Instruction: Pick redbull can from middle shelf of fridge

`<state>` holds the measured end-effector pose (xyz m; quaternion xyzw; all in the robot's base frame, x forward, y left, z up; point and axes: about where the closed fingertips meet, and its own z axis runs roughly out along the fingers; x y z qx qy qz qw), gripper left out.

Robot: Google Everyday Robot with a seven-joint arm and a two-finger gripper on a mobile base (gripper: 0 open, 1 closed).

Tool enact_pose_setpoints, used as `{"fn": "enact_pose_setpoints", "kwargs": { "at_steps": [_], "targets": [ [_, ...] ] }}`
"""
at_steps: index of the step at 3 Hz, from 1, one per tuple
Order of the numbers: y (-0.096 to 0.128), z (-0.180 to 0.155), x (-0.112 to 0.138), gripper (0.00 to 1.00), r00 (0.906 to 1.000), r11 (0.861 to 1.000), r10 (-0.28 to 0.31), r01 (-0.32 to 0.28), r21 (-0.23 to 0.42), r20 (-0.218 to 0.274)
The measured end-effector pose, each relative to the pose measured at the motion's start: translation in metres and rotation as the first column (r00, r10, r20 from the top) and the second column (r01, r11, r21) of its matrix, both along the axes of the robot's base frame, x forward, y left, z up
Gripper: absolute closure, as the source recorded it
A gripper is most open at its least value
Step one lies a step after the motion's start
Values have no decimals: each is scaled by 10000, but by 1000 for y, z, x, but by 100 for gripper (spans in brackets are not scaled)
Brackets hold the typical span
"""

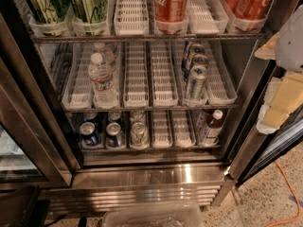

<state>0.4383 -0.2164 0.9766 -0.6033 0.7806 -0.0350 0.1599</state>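
The fridge (151, 174) stands open in front of me. Its middle shelf (142, 108) holds white slotted trays. A row of slim silver-and-blue redbull cans stands in the tray right of centre, and the front can (195, 82) is upright near the shelf's front edge. Clear water bottles (102, 77) stand in a tray on the left of the same shelf. My gripper (285, 51) shows as a pale grey and beige shape at the right edge, outside the fridge. It is to the right of the cans and not touching them.
The top shelf holds green cans (90, 1) and red Coca-Cola cans (170, 1). The bottom shelf holds short blue cans (90, 134) and a small bottle (210, 126). A clear plastic bin (151, 216) sits on the floor in front. An orange cable (289, 193) lies at the right.
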Motion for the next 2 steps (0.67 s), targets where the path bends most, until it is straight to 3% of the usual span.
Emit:
{"fn": "enact_pose_setpoints", "kwargs": {
  "at_steps": [1,2],
  "targets": [
    [1,-1,1,0,9999,10000,-23,23,-45,150],
    [1,-24,-9,0,9991,9995,-32,19,310,428]
  ]
}}
